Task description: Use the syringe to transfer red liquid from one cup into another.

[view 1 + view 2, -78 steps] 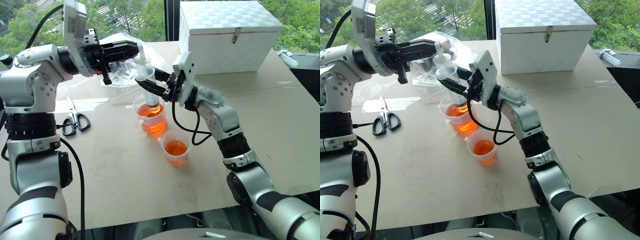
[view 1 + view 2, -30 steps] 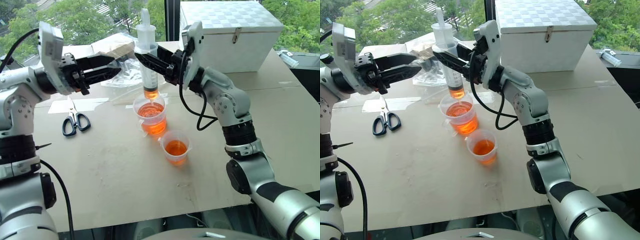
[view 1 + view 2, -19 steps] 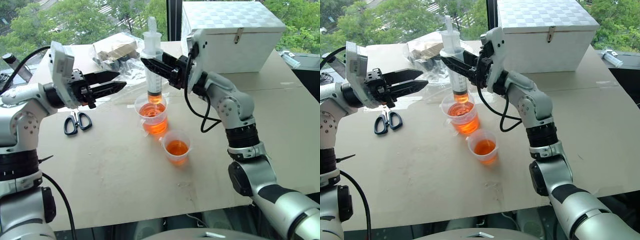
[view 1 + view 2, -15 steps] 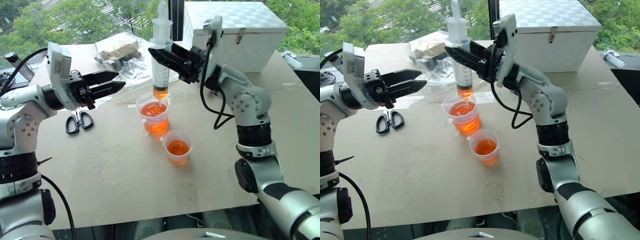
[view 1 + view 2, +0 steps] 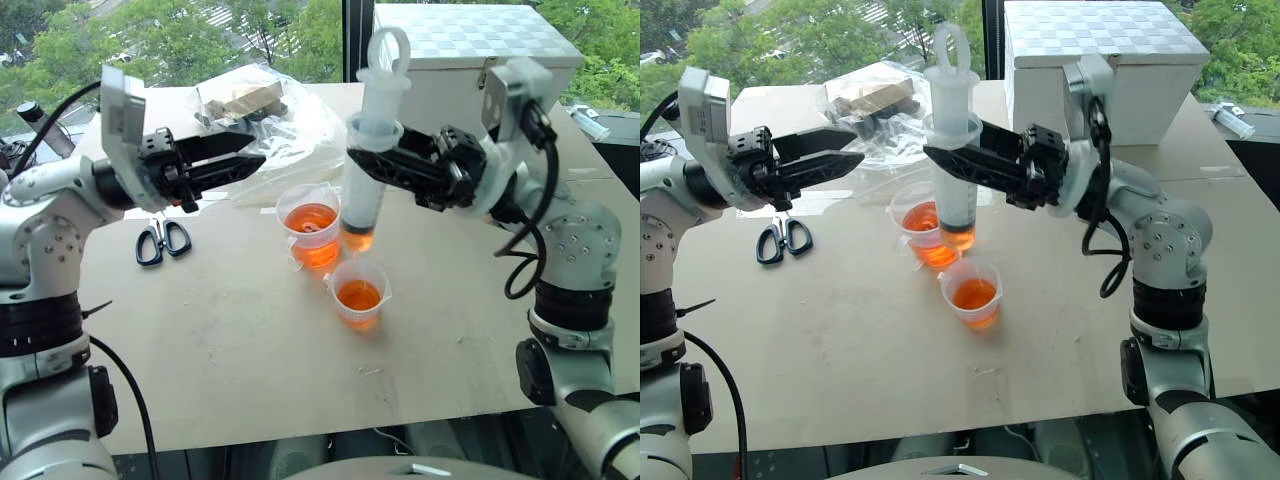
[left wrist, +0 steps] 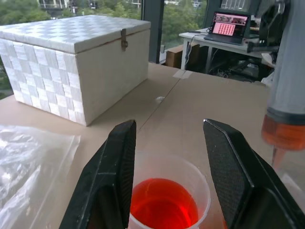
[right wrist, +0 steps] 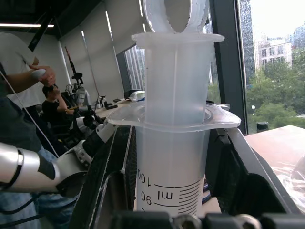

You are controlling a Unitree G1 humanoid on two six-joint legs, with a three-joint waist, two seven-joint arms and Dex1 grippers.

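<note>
Change: we see the syringe [image 5: 952, 150] carried away from above the taller cup [image 5: 311, 226] since a second ago; its orange tip now hangs above and just behind the shorter cup [image 5: 358, 291], not yet inside it
Right pincer [image 5: 362, 160]: pressed together on the syringe barrel just under the flange; the barrel stands nearly upright, plunger ring on top
Load: a small band of red liquid [image 5: 357, 238] sits at the bottom of the barrel; most of the barrel looks clear
Left pincer [image 5: 845, 147]: spread, pinching nothing; it points level toward the syringe from beyond the taller cup, apart from both
Cups: both stand on the surface [image 5: 230, 330], close together; each holds red liquid
Meaning: we judge the draw finished and the carry nearly done; the tip needs lining up over the shorter cup before the plunger goes down
Risk: we think a drip could land on the surface between the cups
Other: scissors [image 5: 156, 240] and a plastic bag [image 5: 270, 115] lie aside
</note>
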